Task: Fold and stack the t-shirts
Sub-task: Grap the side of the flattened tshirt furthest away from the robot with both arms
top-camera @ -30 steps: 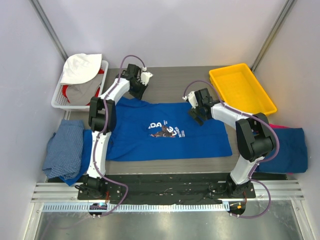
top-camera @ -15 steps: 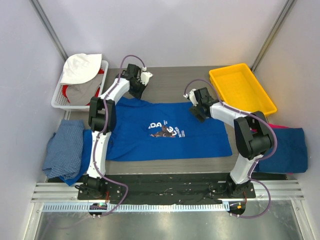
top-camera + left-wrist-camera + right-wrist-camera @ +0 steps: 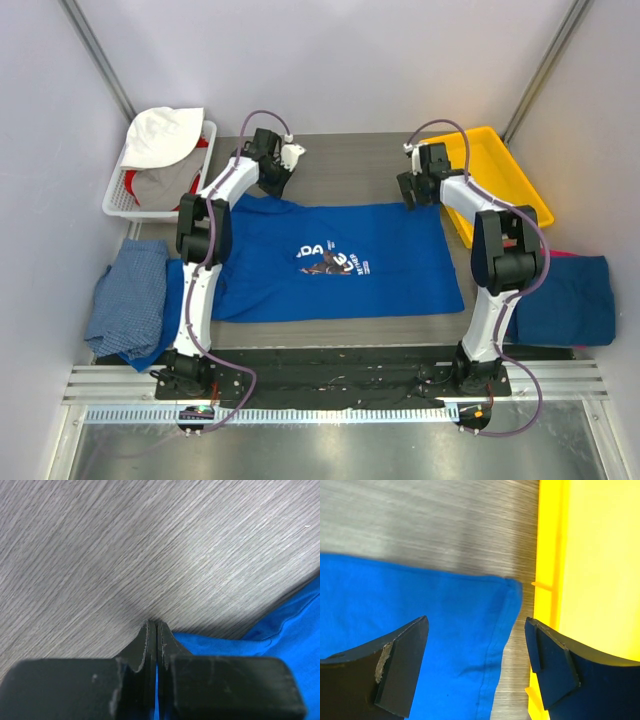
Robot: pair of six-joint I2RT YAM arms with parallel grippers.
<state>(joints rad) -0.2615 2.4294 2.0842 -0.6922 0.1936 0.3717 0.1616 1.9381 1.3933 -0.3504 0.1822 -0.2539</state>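
Royal blue printed cloth t-shirt [image 3: 330, 260]: flat on table [image 3: 340, 160], unfolded; far corner pinched by closed left fingers [image 3: 145, 647], right fingers [image 3: 400, 665] open. Stacking pending.

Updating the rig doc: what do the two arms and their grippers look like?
Both the left arm and right arm have white links with black joints. A lilac cable loops along each. The left gripper and right gripper have black wedge-shaped fingers; one is scuffed pale.
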